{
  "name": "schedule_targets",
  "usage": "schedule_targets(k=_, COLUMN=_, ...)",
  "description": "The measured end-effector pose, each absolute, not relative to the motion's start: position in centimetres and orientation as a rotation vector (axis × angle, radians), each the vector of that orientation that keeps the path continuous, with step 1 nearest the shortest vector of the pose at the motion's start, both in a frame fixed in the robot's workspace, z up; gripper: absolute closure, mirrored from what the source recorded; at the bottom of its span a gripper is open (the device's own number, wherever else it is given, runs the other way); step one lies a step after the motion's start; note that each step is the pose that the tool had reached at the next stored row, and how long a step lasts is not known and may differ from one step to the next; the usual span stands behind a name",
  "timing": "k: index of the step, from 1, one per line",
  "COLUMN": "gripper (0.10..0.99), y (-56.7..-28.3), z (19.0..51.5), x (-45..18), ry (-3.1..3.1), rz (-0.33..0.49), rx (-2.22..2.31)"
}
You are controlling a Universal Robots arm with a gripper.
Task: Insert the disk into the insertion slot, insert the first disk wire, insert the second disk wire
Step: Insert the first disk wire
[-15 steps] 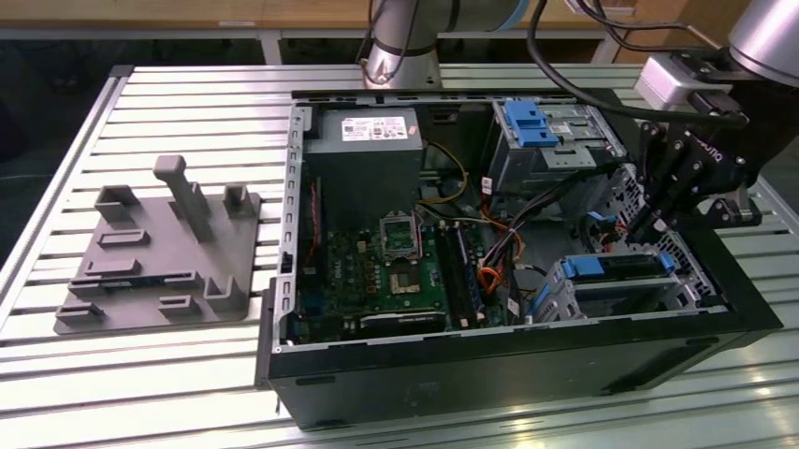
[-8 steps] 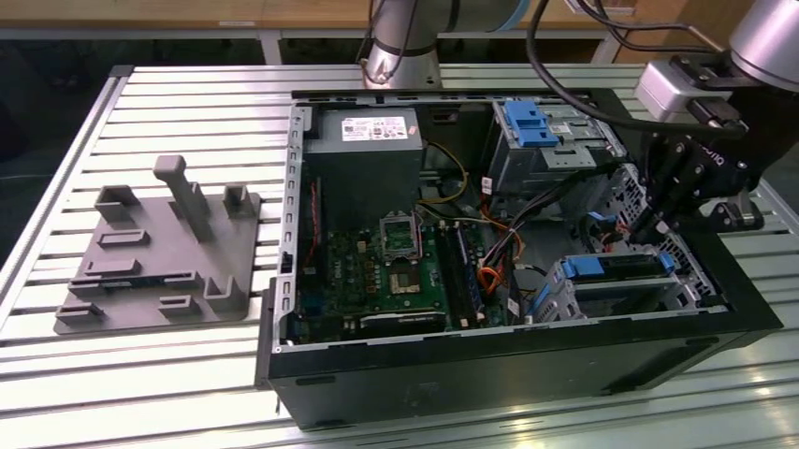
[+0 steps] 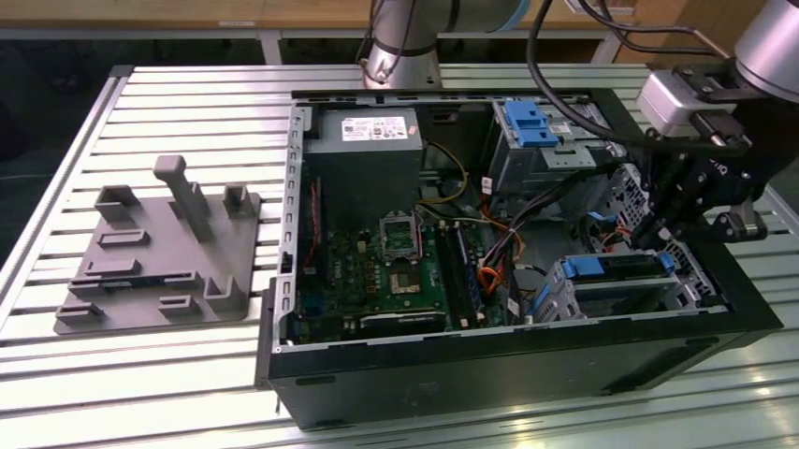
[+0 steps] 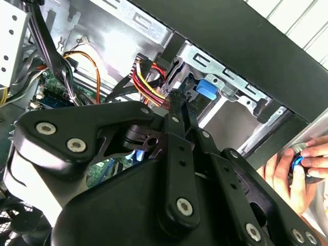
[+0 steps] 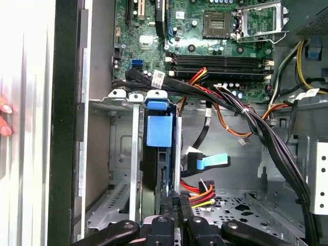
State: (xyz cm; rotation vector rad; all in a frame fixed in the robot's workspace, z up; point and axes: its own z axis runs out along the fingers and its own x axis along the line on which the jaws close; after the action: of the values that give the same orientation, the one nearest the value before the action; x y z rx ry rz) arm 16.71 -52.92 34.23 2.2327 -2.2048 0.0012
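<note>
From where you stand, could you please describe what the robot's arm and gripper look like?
The arm is silver-grey tubing with black cables looped beside it. The gripper is black: jointed bars pinned with silver screws, under a pale grey wrist block.

Your robot's arm (image 3: 402,37) is a thick round tube, shiny grey like a spoon. Near its wrist sits a pale grey box (image 3: 675,98), and below that box everything is black. Fat black cables (image 3: 534,56) loop down to it from above. Your claw (image 3: 649,236) is black all over. In the second wrist view the claw (image 4: 177,97) is made of flat black bars (image 4: 92,125) joined like scissors, with round silver screws (image 4: 76,145) at the joints. In the first wrist view the claw (image 5: 175,197) has the same silver screws (image 5: 233,225), and it gets thin at its end.
</note>
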Motion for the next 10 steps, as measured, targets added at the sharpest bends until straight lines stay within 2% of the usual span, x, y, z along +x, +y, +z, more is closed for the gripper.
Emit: schedule_targets(k=10, gripper=0.922, y=-53.06, z=34.22, x=16.63, ry=-2.215, rz=-0.001, rx=2.228)
